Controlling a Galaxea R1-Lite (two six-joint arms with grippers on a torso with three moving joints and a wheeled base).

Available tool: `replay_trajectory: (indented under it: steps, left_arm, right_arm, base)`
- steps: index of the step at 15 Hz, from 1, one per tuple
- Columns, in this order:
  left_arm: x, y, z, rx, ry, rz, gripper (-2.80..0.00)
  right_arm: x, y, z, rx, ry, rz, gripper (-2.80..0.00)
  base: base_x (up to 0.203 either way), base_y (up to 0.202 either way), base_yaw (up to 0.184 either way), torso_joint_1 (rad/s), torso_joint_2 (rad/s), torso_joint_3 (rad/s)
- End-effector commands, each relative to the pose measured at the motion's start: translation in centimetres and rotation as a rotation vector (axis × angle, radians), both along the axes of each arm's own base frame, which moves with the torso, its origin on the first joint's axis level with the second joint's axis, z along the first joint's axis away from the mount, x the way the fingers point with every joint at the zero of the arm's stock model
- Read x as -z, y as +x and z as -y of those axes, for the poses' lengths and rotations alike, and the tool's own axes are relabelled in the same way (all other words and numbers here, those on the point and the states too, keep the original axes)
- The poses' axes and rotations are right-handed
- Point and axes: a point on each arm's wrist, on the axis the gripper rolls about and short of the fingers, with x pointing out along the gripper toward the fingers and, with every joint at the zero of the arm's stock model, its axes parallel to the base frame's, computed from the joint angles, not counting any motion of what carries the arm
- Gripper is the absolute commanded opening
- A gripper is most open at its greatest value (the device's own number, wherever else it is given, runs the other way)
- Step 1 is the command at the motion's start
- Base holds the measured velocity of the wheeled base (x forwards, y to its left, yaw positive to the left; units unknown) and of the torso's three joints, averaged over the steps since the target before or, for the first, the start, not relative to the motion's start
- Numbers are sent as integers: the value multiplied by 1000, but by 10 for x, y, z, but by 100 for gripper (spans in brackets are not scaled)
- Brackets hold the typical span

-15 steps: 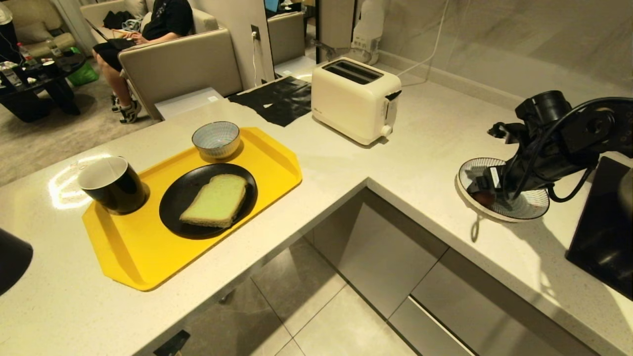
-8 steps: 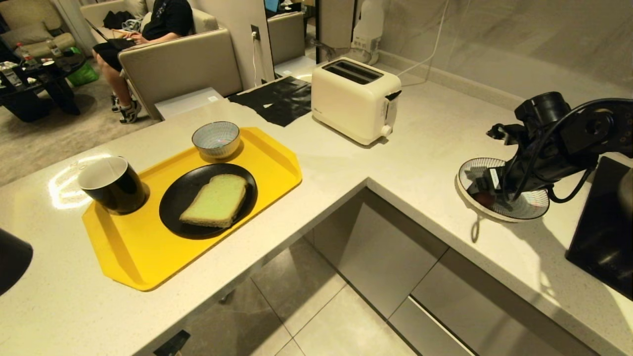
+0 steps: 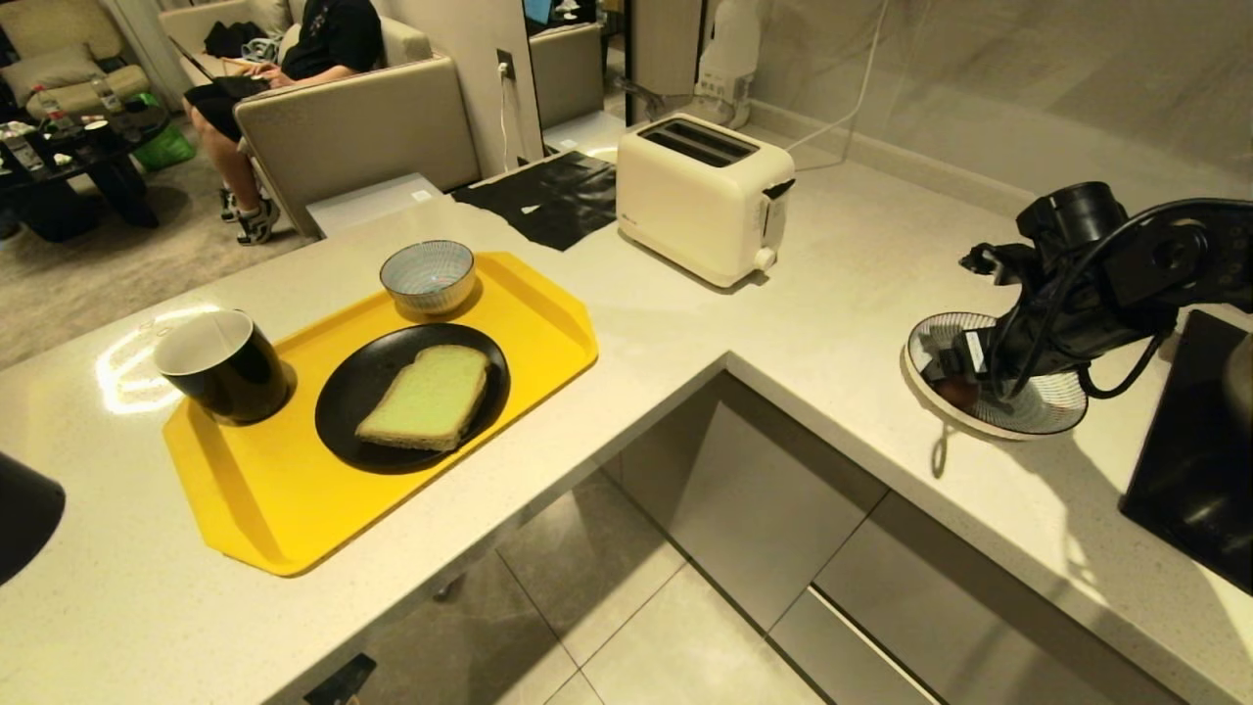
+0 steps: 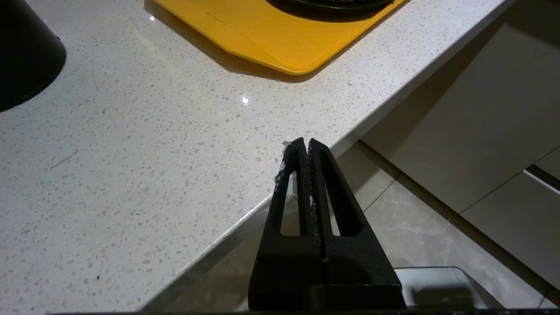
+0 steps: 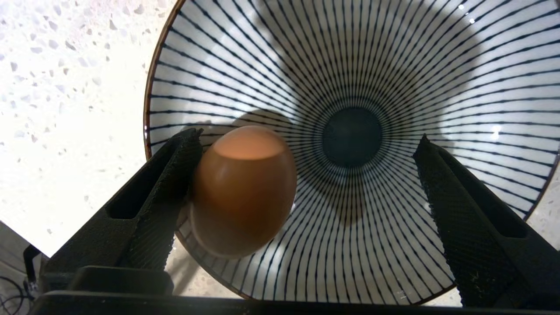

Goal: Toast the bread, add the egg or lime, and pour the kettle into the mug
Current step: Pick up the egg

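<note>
1. The right gripper is hanging over a wide, shallow white plate with thin dark radial stripes, which is sitting on the pale speckled stone countertop at about 3 o'clock in the head view. Its jaws are standing spread wide, not clamping anything.
2. The small smooth orange-brown egg is lying inside that striped plate near its rim, right up against one black finger; the other finger is sitting well apart from it, across the plate's dark centre.
3. The left gripper is pointing at the counter edge with its two black fingers pressed together, holding nothing. It's out of the head view.
4. Over at 9 o'clock, a yellow plastic tray is carrying the goods: the pale green bread slice with a tan crust is lying flat on a round black plate, and a small blue-and-white striped bowl is sitting at the tray's far edge.
5. The glossy black mug with a white inside is standing on the tray's left corner, just beside the black plate.
6. A cream two-slot toaster is sitting at 12 o'clock, slots showing dark.
7. A person is sitting on a beige sofa way back at 11 o'clock.
</note>
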Motion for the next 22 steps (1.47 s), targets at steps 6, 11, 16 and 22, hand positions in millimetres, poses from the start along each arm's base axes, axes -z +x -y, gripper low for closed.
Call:
replay_trajectory:
  steps: [6, 11, 16, 22]
  left_arm:
    - [0, 0, 0, -2, 0, 1, -280]
    - [0, 0, 0, -1, 0, 1, -280]
    - [0, 0, 0, -2, 0, -2, -280]
    - [0, 0, 0, -1, 0, 1, -280]
  right_arm:
    - [4, 2, -1, -14, -9, -13, 0]
    - [7, 3, 0, -18, -13, -22, 0]
    - [9, 4, -1, -19, -13, -27, 0]
    - [12, 2, 0, -14, -8, -40, -280]
  base:
    - [0, 0, 0, 0, 0, 0]
    - [0, 0, 0, 0, 0, 0]
    - [0, 0, 0, 0, 0, 0]
    - [0, 0, 0, 0, 0, 0]
